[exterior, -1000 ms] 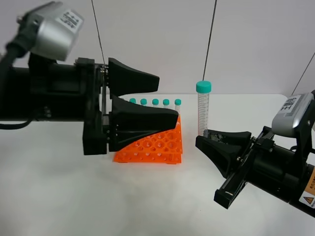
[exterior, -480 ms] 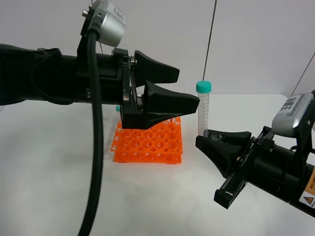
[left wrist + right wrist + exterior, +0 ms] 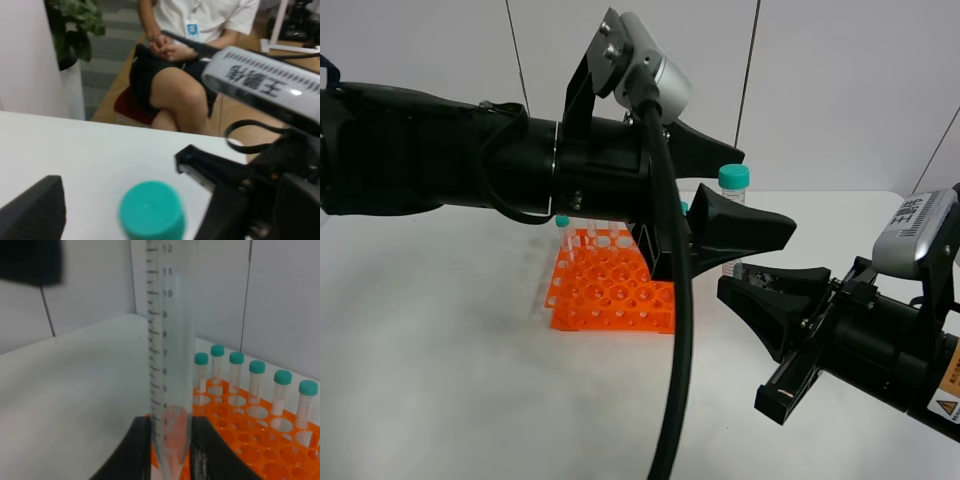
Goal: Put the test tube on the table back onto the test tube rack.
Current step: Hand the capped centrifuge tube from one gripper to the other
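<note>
Spread wide, the left tool (image 3: 756,192) has swung across to flank the capped test tube (image 3: 733,178). The right tool (image 3: 732,276) pinches it upright at 3 o'clock of the test tube rack (image 3: 610,295). A handover seems near.

Clear tube (image 3: 170,365) with dark printed marks and a teal cap (image 3: 733,176), there's the bright orange rack (image 3: 605,295) holding more teal-capped clear tubes (image 3: 256,382), plain white table (image 3: 440,380) underneath.
</note>
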Controlling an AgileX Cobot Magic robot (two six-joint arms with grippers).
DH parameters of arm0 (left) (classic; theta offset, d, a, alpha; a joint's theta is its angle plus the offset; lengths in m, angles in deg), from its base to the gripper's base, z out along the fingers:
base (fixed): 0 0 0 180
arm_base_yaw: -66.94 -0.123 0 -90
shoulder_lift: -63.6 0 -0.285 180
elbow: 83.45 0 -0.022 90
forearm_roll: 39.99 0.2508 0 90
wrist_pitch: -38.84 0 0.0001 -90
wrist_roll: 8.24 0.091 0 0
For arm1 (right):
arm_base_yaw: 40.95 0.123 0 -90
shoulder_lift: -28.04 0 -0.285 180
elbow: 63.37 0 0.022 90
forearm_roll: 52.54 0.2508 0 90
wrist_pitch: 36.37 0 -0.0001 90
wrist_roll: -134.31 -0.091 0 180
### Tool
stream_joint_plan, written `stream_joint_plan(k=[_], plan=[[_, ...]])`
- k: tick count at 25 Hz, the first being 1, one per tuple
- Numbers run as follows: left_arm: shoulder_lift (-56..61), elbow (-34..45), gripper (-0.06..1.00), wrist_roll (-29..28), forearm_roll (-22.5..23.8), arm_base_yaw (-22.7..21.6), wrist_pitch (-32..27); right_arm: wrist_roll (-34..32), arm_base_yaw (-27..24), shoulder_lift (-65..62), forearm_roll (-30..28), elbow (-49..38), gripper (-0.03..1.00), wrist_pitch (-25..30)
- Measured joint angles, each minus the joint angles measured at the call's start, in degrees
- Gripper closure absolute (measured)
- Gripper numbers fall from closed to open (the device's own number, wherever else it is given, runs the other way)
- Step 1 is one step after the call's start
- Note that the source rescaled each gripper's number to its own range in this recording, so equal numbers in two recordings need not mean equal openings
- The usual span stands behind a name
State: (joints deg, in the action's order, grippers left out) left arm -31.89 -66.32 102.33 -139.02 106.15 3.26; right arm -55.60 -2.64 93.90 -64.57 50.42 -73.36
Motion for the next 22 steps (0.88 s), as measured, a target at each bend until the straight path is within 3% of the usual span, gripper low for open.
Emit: stream_joint_plan(k=[4,8,12,22], plan=[[-0.1,0.0,0.13,0.0,0.0,0.0,1.4,0.0,0.0,0.0,0.0,0.0,0.94,0.0],[-0.1,-0.1,0.39,0.2,0.0,0.0,1.6,0.0,0.0,0.0,0.0,0.0,0.94,0.0],[-0.1,-0.1,0.57,0.2,0.0,0.0,1.6,0.0,0.0,0.0,0.0,0.0,0.94,0.0],[-0.1,-0.2,0.79,0.2,0.0,0.0,0.5,0.0,0.0,0.0,0.0,0.0,0.94,0.0]])
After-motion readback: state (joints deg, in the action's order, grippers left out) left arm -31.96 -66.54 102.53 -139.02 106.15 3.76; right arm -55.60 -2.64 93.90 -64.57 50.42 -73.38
